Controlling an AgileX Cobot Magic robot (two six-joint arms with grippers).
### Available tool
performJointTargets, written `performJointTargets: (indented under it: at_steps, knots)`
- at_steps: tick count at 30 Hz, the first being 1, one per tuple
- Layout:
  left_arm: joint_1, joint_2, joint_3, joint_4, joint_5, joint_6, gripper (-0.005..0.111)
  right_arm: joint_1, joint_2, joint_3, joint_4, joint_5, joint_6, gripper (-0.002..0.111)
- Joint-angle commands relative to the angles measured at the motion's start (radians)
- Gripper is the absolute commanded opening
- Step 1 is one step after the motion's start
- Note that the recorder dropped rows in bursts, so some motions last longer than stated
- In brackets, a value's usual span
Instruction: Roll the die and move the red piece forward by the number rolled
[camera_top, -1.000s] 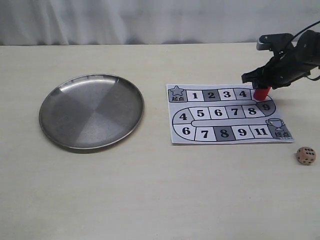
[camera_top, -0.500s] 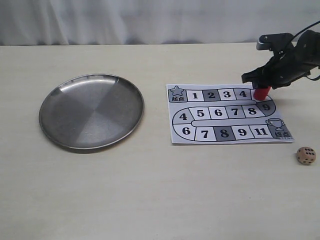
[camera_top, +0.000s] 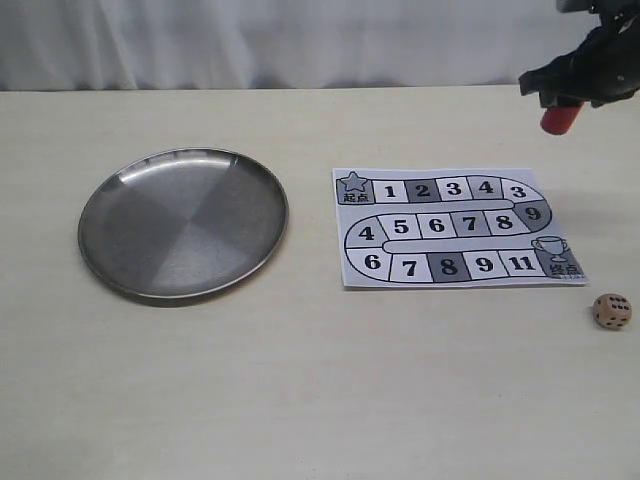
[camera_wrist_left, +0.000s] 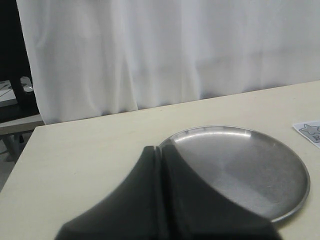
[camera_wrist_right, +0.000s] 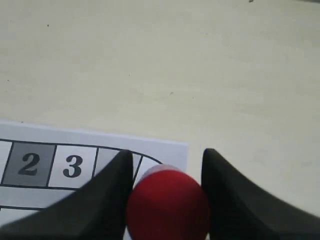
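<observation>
My right gripper (camera_top: 561, 102) is clamped on the red piece (camera_top: 558, 120), its jaws snug against the sides. It holds the piece in the air toward the far right corner of the tabletop, clear of the board (camera_top: 450, 228). The die (camera_top: 612, 311) sits on the table by the right edge, just past the board's near right corner. My left gripper (camera_wrist_left: 161, 152) has its fingers pressed together on nothing, with the metal plate (camera_top: 183, 222) on the left half just ahead of it.

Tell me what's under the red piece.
Nothing touches it: the right hand holds the red piece in the air. The right wrist view shows the board corner behind it; the spot directly below is covered.
</observation>
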Motion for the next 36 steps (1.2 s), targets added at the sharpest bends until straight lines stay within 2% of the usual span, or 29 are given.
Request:
performJointTargets:
  at_steps: [1,16,27,29,31,36]
  knots:
    - [-0.008,-0.001,0.002,-0.002,-0.010,-0.001,0.000,-0.006,-0.017,0.005,-0.016,0.017,-0.008,0.004]
    - [-0.008,-0.001,0.002,-0.002,-0.010,-0.001,0.000,-0.006,0.216,0.129,-0.084,-0.111,0.003,0.004]
    - [-0.008,-0.001,0.002,-0.002,-0.010,-0.001,0.000,-0.004,0.231,0.129,-0.081,-0.107,0.032,0.006]
    - [-0.008,-0.001,0.002,-0.002,-0.010,-0.001,0.000,-0.004,0.231,0.129,-0.081,-0.107,0.036,0.010]
    - [-0.008,-0.001,0.002,-0.002,-0.010,-0.001,0.000,-0.004,0.231,0.129,-0.081,-0.106,0.036,0.021]
    - [-0.008,-0.001,0.002,-0.002,-0.010,-0.001,0.000,-0.004,0.211,0.129,-0.081,-0.121,0.097,0.058]
